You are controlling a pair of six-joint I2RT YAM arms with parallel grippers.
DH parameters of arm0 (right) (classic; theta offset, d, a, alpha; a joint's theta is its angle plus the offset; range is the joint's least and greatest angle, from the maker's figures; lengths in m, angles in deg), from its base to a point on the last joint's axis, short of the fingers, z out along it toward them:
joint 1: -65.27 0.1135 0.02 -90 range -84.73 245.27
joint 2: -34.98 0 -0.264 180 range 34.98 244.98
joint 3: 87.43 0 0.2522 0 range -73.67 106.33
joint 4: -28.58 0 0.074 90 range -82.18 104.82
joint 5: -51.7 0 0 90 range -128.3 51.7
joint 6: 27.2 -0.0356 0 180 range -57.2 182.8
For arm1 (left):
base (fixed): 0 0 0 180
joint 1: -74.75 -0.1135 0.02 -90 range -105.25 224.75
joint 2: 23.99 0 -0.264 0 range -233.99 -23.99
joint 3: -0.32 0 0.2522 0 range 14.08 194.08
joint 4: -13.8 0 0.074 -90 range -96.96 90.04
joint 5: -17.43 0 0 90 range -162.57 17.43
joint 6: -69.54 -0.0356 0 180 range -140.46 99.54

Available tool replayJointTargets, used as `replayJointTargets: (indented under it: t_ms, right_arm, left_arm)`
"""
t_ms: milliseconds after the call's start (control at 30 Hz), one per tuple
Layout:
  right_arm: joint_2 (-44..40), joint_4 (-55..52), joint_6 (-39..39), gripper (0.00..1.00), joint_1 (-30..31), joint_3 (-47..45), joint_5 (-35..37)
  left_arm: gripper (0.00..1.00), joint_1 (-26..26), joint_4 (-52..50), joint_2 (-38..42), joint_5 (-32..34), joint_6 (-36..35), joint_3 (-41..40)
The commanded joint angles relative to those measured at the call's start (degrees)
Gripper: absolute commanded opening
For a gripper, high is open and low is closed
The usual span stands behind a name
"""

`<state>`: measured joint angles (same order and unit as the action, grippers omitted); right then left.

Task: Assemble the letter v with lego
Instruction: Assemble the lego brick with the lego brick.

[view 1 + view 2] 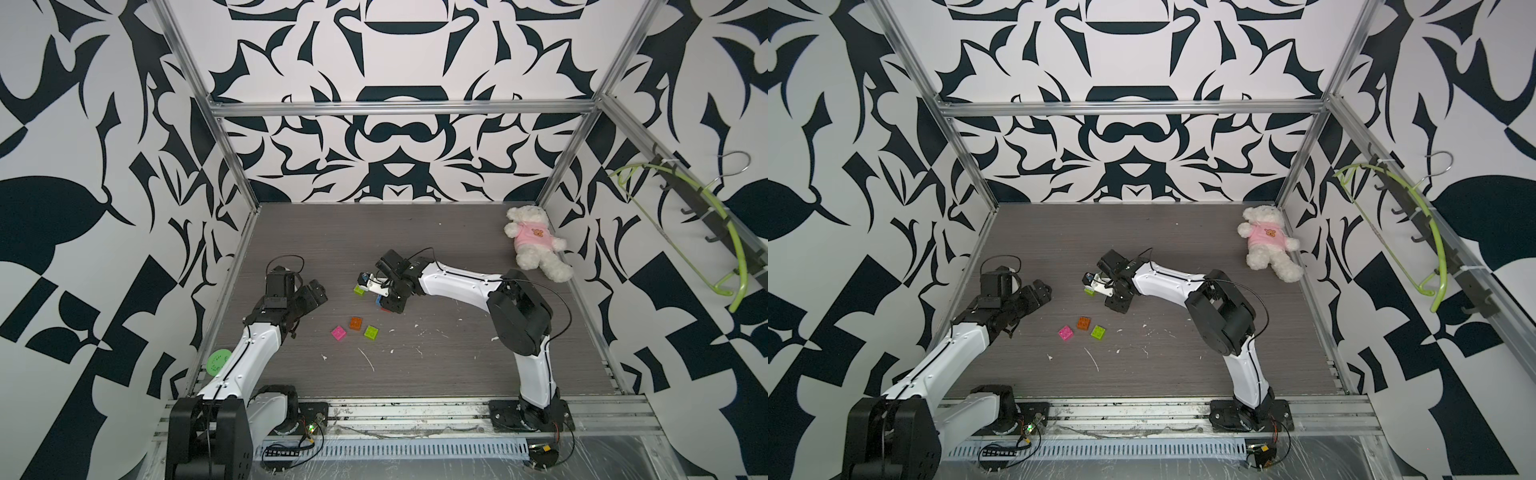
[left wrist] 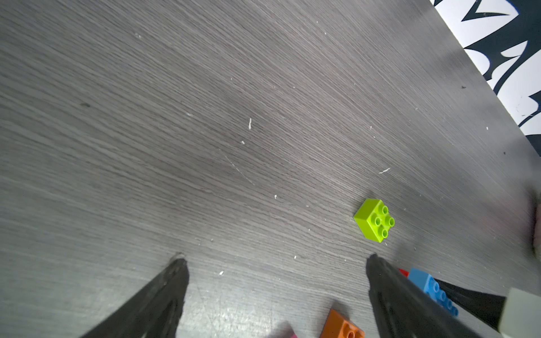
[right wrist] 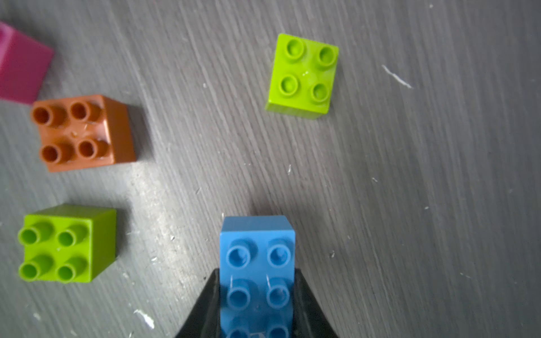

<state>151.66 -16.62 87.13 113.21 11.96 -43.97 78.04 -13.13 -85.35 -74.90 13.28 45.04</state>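
Observation:
My right gripper [image 3: 257, 273] is shut on the long blue lego brick [image 3: 257, 248], studs up, just above the table; in a top view the right gripper [image 1: 380, 297] sits mid-table. A sliver of a red brick [image 1: 386, 309] shows under it. One lime green brick [image 3: 303, 76] [image 1: 359, 290] lies beyond the blue one. The orange [image 1: 355, 323], pink [image 1: 339, 332] and second lime green brick [image 1: 371, 331] lie loose nearer the front. My left gripper [image 2: 276, 260] [image 1: 316, 291] is open over bare table. No letter v is in view.
A white teddy bear [image 1: 536, 241] in a pink shirt lies at the back right corner. A green disc [image 1: 218, 361] sits by the table's left edge. Green hangers [image 1: 685, 224] hang on the right wall. White scraps dot the grey table [image 1: 415, 249].

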Motion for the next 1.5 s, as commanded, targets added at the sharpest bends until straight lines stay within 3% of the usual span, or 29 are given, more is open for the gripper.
replayJointTargets:
  t_ms: [0, 167, 700, 933, 1100, 1233, 1467]
  right_arm:
    - [0.0, -7.0, 5.6, 0.0, -0.4, -1.8, -3.6]
    - [0.1, -7.7, 12.5, 0.0, -1.0, -2.9, -5.0]
    - [0.7, -5.0, 21.3, 0.0, -2.7, -5.6, -5.2]
    - [4.1, -8.0, 20.9, 0.0, -2.8, -3.4, -5.6]
    - [2.6, -2.1, 18.9, 0.0, -3.3, -7.4, -7.5]
    - [2.8, -1.0, 18.5, 0.0, -3.0, -9.2, -5.1]
    - [3.1, -5.6, 15.4, 0.0, -3.2, -4.7, -6.9]
  left_arm:
    - [0.99, -0.1, -1.4, -0.6, 0.6, -0.8, 1.4]
    - [0.99, -0.1, -1.6, 0.0, 0.8, -0.9, 1.3]
    - [0.99, -0.1, -1.9, 0.4, 1.1, -0.9, 1.2]
    - [0.99, -0.1, -2.0, 0.6, 1.1, -0.9, 1.1]
    - [0.99, -0.1, -1.8, 0.8, 1.2, -0.9, 0.9]
    - [0.99, -0.1, -1.7, 0.6, 1.1, -0.8, 0.9]
    - [0.99, -0.1, -1.9, 0.5, 1.3, -0.9, 1.0]
